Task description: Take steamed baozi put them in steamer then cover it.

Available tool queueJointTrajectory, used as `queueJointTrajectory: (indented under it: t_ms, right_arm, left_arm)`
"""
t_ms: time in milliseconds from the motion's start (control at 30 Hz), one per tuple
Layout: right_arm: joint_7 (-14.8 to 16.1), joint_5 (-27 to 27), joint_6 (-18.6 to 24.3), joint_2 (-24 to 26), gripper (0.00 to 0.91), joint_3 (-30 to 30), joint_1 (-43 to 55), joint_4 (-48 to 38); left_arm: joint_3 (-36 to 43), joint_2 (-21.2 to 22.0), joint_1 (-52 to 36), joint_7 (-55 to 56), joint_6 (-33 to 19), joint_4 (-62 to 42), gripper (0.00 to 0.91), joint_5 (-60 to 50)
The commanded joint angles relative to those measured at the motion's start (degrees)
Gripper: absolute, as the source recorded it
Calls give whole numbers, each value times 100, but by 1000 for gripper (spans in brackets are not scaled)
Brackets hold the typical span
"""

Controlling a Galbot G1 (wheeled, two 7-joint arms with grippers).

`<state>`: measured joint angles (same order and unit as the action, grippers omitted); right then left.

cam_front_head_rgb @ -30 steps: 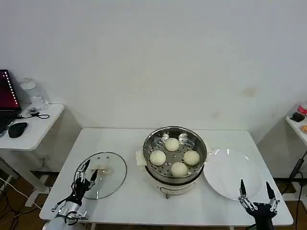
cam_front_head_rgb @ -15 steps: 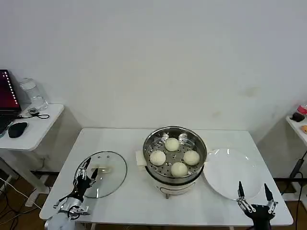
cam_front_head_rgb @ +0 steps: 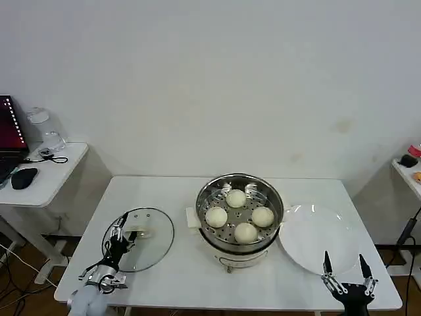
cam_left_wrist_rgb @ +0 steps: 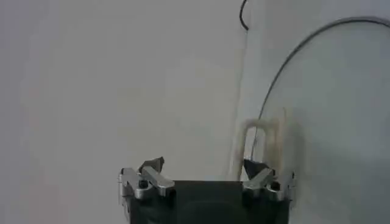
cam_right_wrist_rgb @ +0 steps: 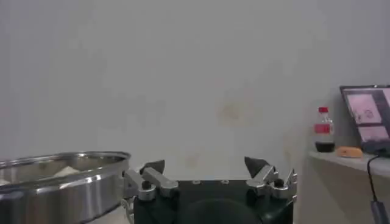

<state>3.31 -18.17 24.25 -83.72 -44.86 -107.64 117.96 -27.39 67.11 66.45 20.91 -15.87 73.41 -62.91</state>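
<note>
Steamer (cam_front_head_rgb: pixel 241 217) top open; glass lid (cam_front_head_rgb: pixel 139 230) aside, left.

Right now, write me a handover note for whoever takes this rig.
Left claw: open, low over the glass lid, close to its handle, holding nothing.
Right claw: open and empty at the table's near right edge, by the white plate.
Baozi: all four sit on the tray inside the steamer at mid-table.
Done: loading.
Left: grip the lid handle, carry the lid over and cover the steamer.
</note>
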Motion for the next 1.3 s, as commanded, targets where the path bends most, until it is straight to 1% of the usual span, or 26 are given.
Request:
queueJointTrajectory:
  t_ms: [33, 67, 167, 200, 233, 333, 400, 600, 733, 833, 933, 1033, 1133, 1167, 1300]
  right_arm:
    - [-1, 23, 5, -23, 907, 2, 0, 6]
    - [-1, 28, 6, -28, 907, 2, 1, 7]
    - [-2, 31, 9, -43, 907, 6, 3, 8]
    - [-4, 43, 10, -46, 907, 10, 4, 6]
    - [-6, 51, 11, -47, 907, 14, 1, 7]
    - [-13, 51, 12, -50, 907, 23, -2, 13]
    - [-21, 54, 18, -48, 907, 22, 1, 10]
    - [-42, 67, 23, -47, 907, 41, 20, 3]
    - [-64, 78, 41, -53, 907, 62, 31, 18]
    - [-63, 80, 62, -45, 907, 63, 18, 27]
    - [-61, 84, 80, -33, 907, 66, 18, 40]
    - [-61, 84, 68, -34, 907, 80, 35, 65]
    - [-61, 102, 48, -27, 907, 121, 76, 86]
    - [-62, 109, 44, -19, 907, 145, 94, 86]
    - [-68, 153, 47, -21, 907, 172, 133, 69]
  left_arm:
    - [124, 25, -165, -64, 56, -80, 685, -2]
    - [135, 31, -168, -74, 59, -86, 625, -5]
    - [153, 77, -184, -69, 63, -123, 524, -18]
    - [153, 87, -184, -72, 62, -129, 443, -23]
    - [151, 95, -187, -75, 62, -140, 393, -26]
    - [140, 92, -168, -111, 54, -154, 81, -45]
    - [130, 97, -152, -101, 36, -177, 0, -54]
    - [104, 204, -140, 145, -71, -373, 0, -6]
    - [73, 189, -147, 205, -75, -278, 0, -46]
    - [7, 33, -142, 189, -68, -9, 0, -70]
    - [-79, -222, -140, 220, -79, 268, 0, -53]
    - [-219, -461, -92, 115, -3, 786, 0, -1]
    - [-296, -854, -65, -138, 314, 1403, 0, 312]
    - [-307, -1090, -65, -314, 430, 1681, 0, 532]
    - [-249, -1668, 105, -1001, 1515, 2763, 0, 939]
